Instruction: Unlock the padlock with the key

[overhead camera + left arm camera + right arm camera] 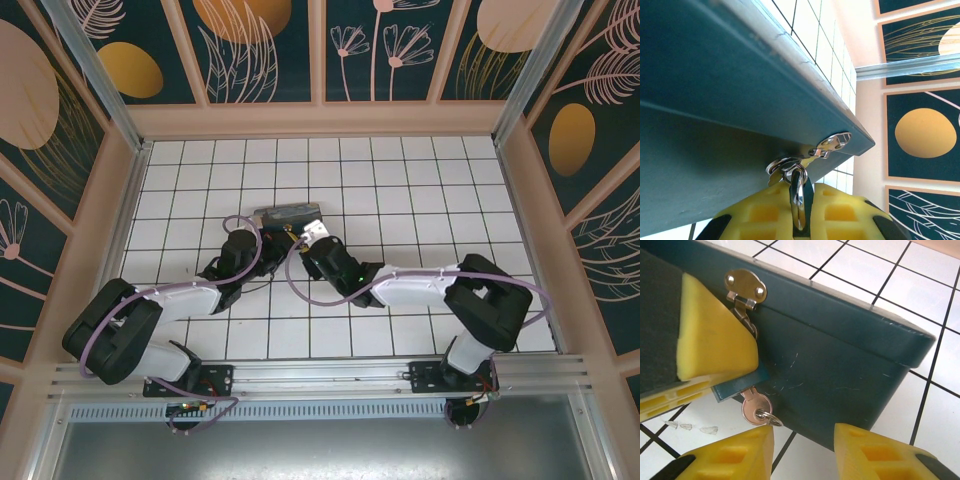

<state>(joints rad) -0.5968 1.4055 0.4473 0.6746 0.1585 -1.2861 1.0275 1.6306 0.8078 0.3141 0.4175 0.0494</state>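
Half seeing padlock (735, 386): noting only a bluish-grey slab edge poking from under left gripper (801, 186), clamping shut on it against the matte, scratched dark-teal box (840, 355). Logging shiny riveted hasp (746, 286) just above. Finding silvery round-headed key (756, 409), wire ring (771, 419) attached, protruding beneath padlock. Recording right gripper (802, 434) gaping, holding nothing, ribbed yellow fingers (735, 457) straddling box's lower edge over glossy white tiles (920, 270), near key.

A dark teal box (288, 213) is positioned on the white tiled bench (420, 180). A metal hasp (745, 287) is fitted to its front. The bench is enclosed by floral-patterned panels (265, 50).
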